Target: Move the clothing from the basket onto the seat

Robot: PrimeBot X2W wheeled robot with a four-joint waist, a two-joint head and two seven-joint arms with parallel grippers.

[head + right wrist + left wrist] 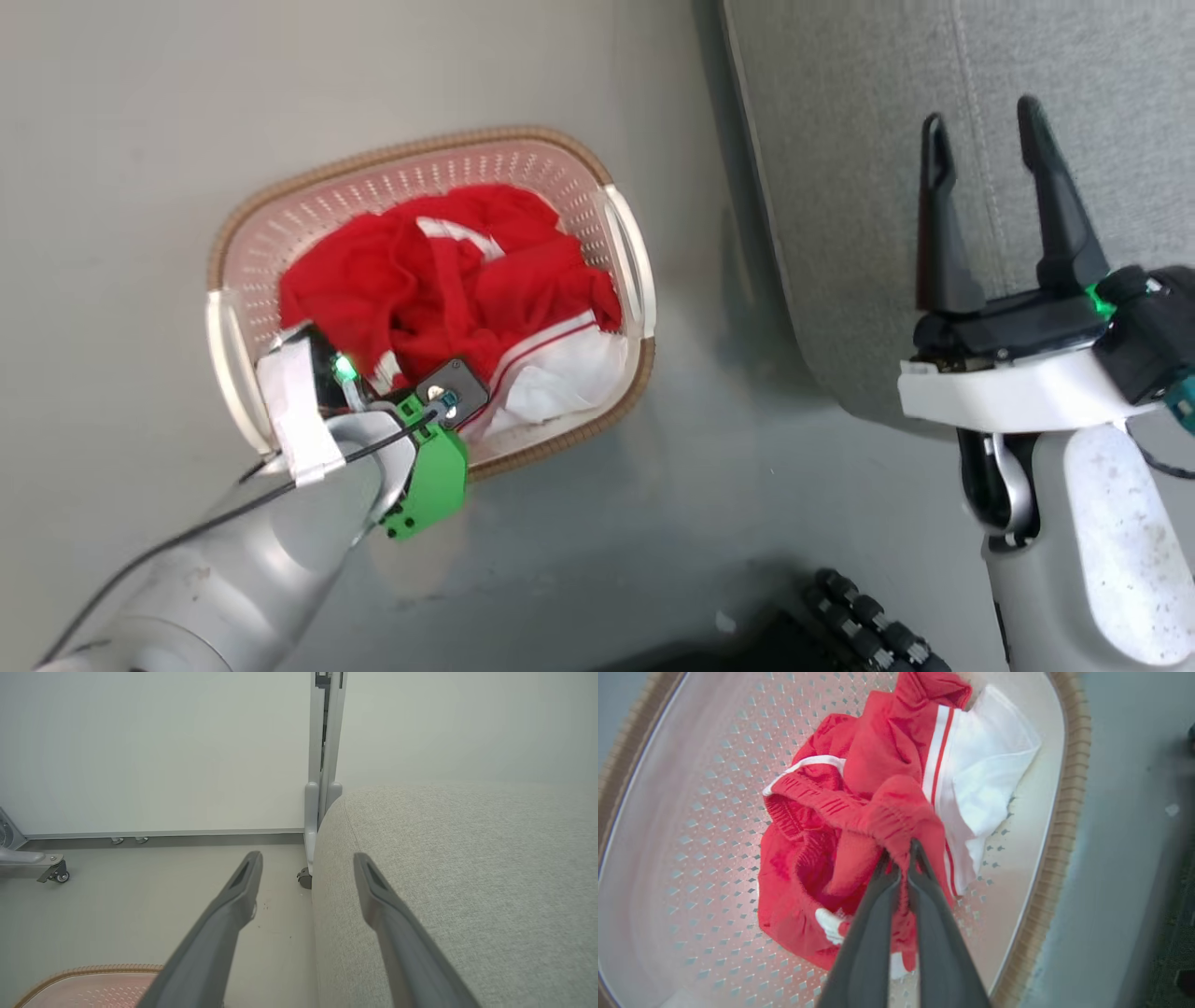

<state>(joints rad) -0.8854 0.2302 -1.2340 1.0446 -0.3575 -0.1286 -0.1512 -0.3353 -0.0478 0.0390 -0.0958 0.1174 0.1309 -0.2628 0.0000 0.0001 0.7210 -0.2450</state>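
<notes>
Left: basket (411, 149) on floor (653, 523), red clothing (448, 271) heaped inside; left gripper (903, 851) reaching down into heap, fingers pressed together, pinching red fold. Right: grey seat (840, 140) just beside basket; right gripper (982, 112) at seat's edge, fingers spread, empty

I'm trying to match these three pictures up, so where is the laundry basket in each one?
Head view: the basket sits left of centre, red clothing inside.
Left wrist view: seen from above, the basket spreads across most of the picture.
Right wrist view: a corner of the basket at the bottom left edge.
Shared landmark: its brown woven rim, visible in all three.
</notes>
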